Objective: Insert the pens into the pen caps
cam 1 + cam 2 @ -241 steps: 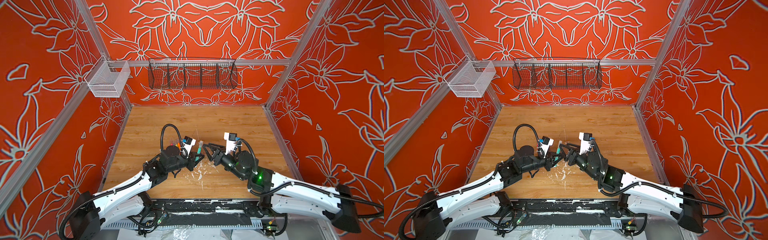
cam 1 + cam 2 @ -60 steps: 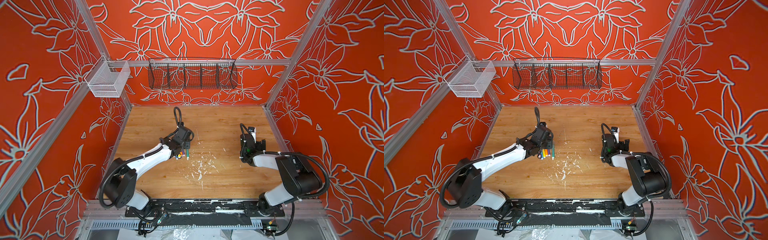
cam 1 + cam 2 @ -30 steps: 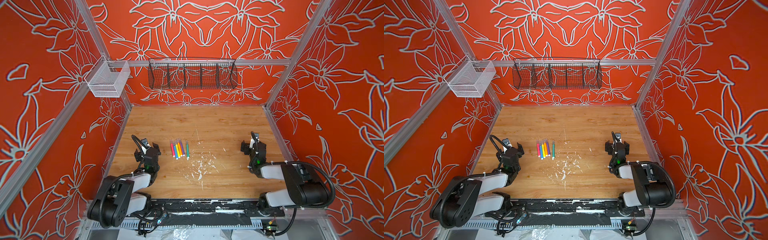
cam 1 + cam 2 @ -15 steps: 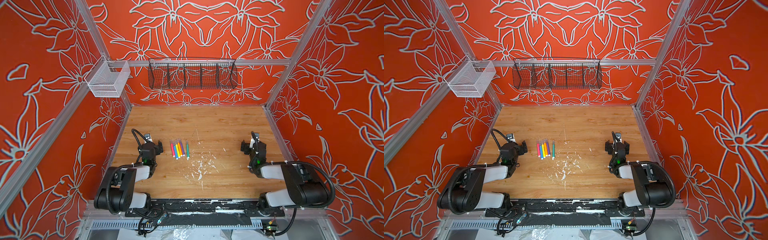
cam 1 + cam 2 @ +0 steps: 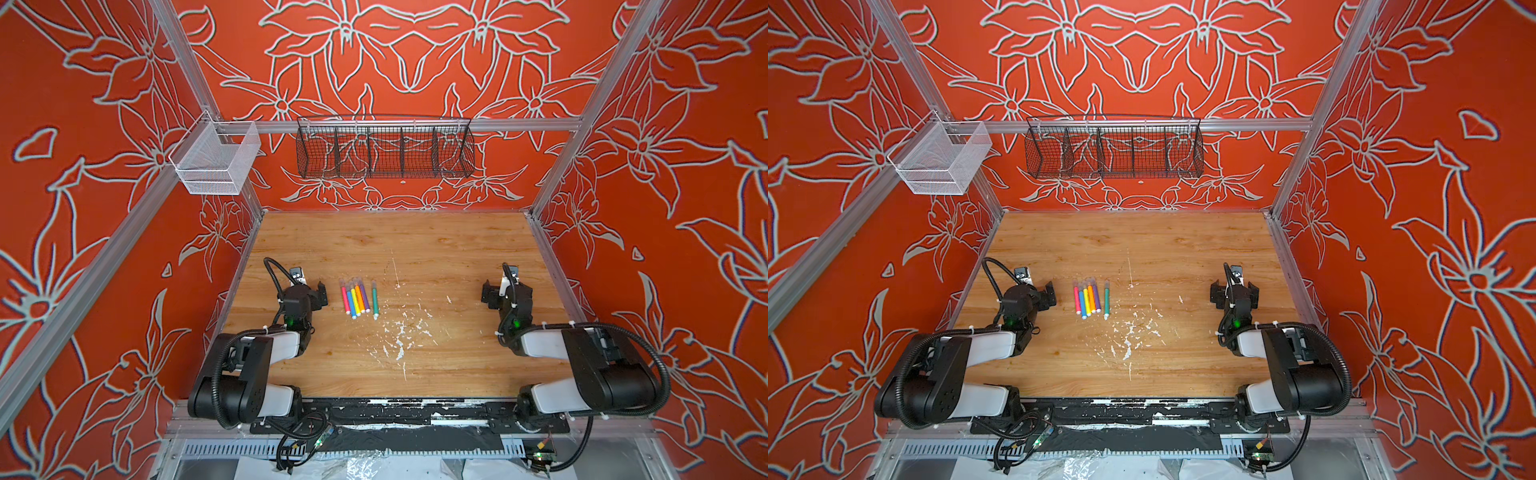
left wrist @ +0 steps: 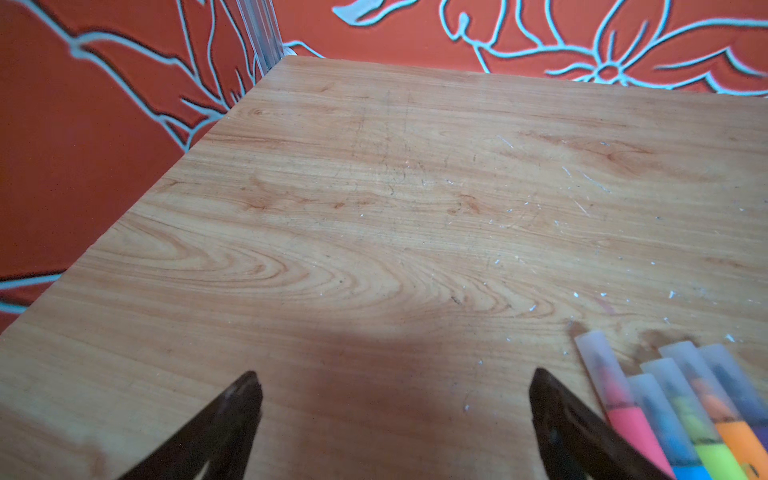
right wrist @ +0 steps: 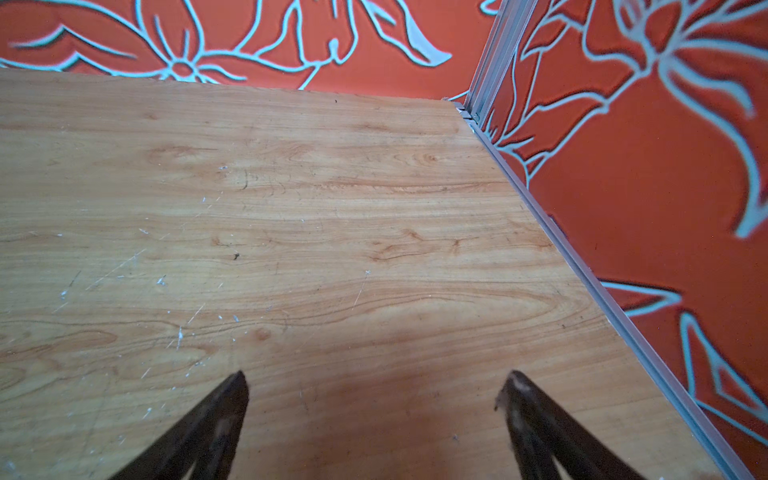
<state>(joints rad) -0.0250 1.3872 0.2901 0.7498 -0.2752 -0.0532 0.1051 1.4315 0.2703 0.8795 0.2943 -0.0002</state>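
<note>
Wood-grain surface (image 5: 436, 249) inside red floral walls (image 5: 415, 62) carries six bright felt-tip pens (image 5: 355, 300) left of centre in both top views: five touching in a row, the green pen (image 5: 375, 300) just right of them. Clear plastic pen caps (image 6: 602, 361) cover their upper ends. Lower right lie white flecks (image 5: 399, 332). Released, the left hand (image 6: 395, 380) sits just left of the row; the right hand (image 7: 376, 380), also released, is well apart near the right edge. Higher up hang a white mesh basket (image 5: 216, 162) and a black wire basket (image 5: 384, 147), only wall pattern showing through.

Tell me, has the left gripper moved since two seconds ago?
Yes. The left gripper hovered over the pens; now it sits left of them, nearer the side wall.
</note>
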